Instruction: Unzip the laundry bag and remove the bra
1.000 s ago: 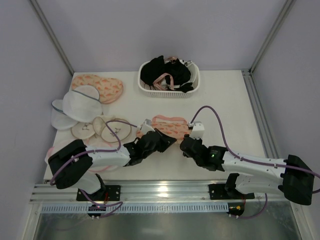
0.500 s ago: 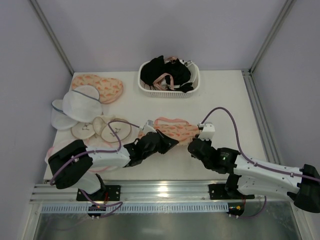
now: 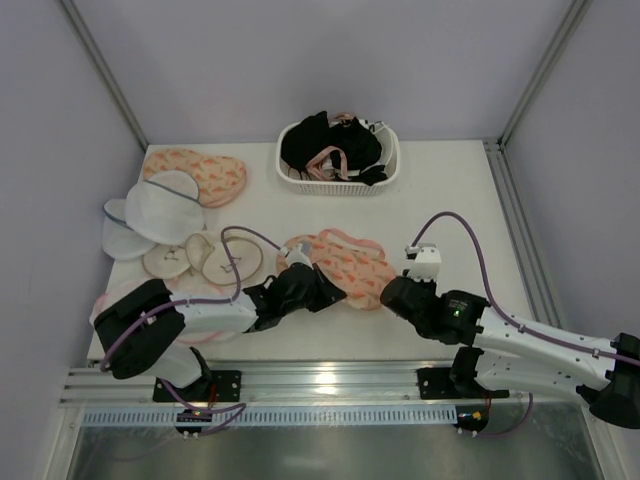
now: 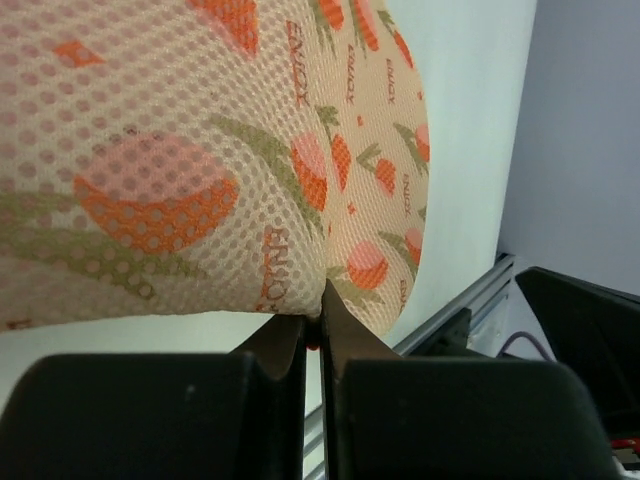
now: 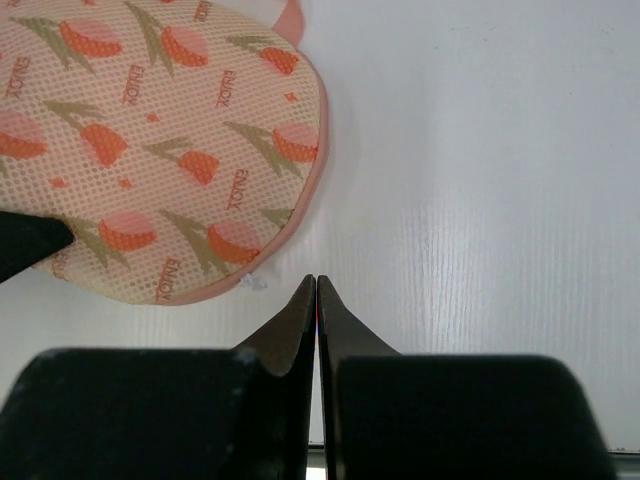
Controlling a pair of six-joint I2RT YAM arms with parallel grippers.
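Currently the oblong padded peach laundry bag with orange-pink print is lying on the white counter between the two hands. The left hand is pinching the bag's near rim, fingers closed on it. The right hand is hovering just beside the bag's right end, fingers pressed together on nothing. Only the right wrist view is showing a small white zip tab at the pink rim — just off that hand's tips — while the left wrist view is showing mesh print looming above the pinch.

Bright, even light; soft shadows, mild glare on the metal rail, sharp focus.
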